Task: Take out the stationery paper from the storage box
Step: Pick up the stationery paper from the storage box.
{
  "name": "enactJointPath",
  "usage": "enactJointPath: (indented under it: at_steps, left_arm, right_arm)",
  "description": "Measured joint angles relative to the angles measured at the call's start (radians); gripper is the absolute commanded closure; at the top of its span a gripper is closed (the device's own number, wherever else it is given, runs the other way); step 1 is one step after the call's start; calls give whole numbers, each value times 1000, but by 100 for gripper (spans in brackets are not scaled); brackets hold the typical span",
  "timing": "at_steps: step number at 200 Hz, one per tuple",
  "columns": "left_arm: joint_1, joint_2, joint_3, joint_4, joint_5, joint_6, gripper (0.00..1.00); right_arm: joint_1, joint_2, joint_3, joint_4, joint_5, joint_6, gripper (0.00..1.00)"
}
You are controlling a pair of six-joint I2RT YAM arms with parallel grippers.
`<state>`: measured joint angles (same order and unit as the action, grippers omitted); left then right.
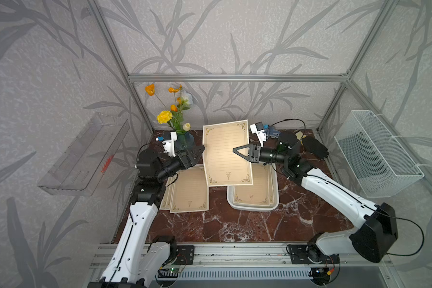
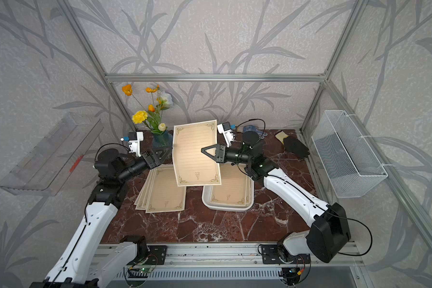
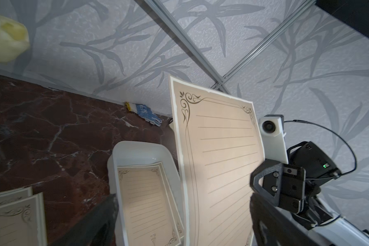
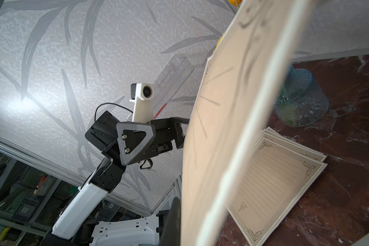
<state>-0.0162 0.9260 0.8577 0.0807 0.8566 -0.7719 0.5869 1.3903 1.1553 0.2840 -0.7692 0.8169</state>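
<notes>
- Over the gap between box and pile, one lifted sheet (image 1: 221, 159) of the stationery paper hangs in the air. It is steeply tilted, printed face towards the top cameras, and slightly bowed along its length.
- The right gripper (image 1: 236, 150) is clamped on it, reaching in from the sheet's right edge at about mid-height, with one finger lying across the printed face. My read is that a mid-edge pinch stops either end flopping.
- The left gripper (image 1: 197, 152) has its jaws wide apart at the opposite edge. The left wrist view shows a finger on each side with the paper between them. I can't tell if either one touches it.
- This looks like a handover set-up, where the left arm takes the sheet and the right lets go.
- The storage box (image 1: 250, 208) sits on the marble table (image 1: 235, 224) on the right arm's side. More sheets lie flat inside (image 1: 256, 192), so I'd call the job part done.
- The pile of removed sheets (image 1: 188, 193) lies flat and slightly fanned on the left arm's side, near the box with a bare strip of table between. That probably explains the handover, since the drop zone sits within the left arm's reach.
- Risk: this is thin paper on a single pinch, and if the left jaws close skewed it could crease or slip.
- Writing: each sheet has a small emblem with script at its foot, too small to read.
- No legible brand shows on the arms or on the blue-dotted glove (image 3: 147, 111) by the back wall.
</notes>
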Motion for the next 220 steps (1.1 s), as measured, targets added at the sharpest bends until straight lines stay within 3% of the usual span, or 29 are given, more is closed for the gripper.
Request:
enactJointPath:
  at_steps: [33,47,58,80,89,127,162,220]
  left_arm:
    - [5,60,-65,211,147,-151,14]
    - [6,61,-82,247,183,-173,23]
    - [6,53,-86,250,201,-172,35]
    - [6,36,-89,246,228,-154,80]
    - [6,30,-89,235,230,-138,90]
    - [28,-42,-77,34,176,12,92]
    - [94,-114,-58,-145,47,153,92]
    - [183,-1,-35,-443,-221,314,85]
  right_arm:
    - [0,0,-14,96,-18,24,100]
    - [0,0,-14,123,-19,29,100]
    - [0,2,-14,143,-19,33,100]
    - [0,20,-15,193,-26,56,100]
    - [0,34,-15,209,-26,66,100]
    - [2,126,-14,229,-24,103,100]
    - [46,246,7,202,16,114,100]
    - [188,503,126,173,105,127,100]
